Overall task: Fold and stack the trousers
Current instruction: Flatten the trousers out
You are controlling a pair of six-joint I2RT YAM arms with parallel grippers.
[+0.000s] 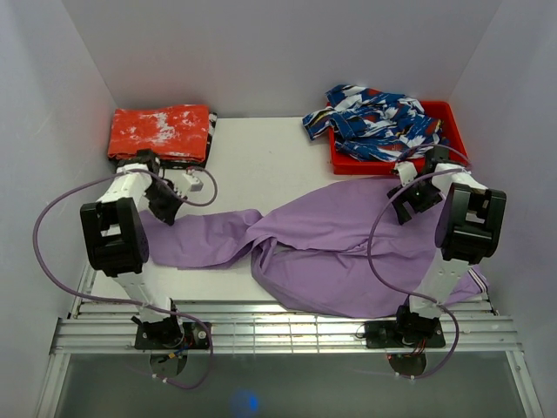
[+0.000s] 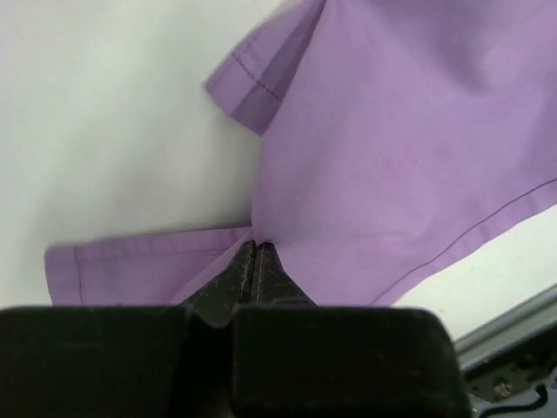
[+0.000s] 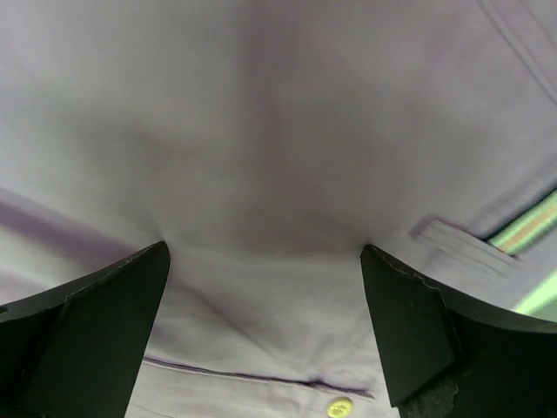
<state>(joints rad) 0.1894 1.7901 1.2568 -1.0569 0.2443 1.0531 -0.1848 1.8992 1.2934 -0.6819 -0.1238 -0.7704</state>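
Here, at the far left corner of the table, lies a folded red-orange cloth with white blotches. Just nearer than it, the left gripper is down on the left end of the trousers. Its jaws are pressed together on a pinch of lilac cloth close to a stitched leg hem, and the fabric puckers toward the tips. The trousers spread from there across the middle of the table to its right edge. One leg stretches leftward, while the wider part lies rumpled and laps over the near edge onto the metal rails. The right gripper hangs over the waist end, jaws wide apart above the cloth. A belt loop, a pale button and a strip of striped trim show close by. At the far right corner, a red tray holds a blue-white-red patterned garment, which spills over its left rim.
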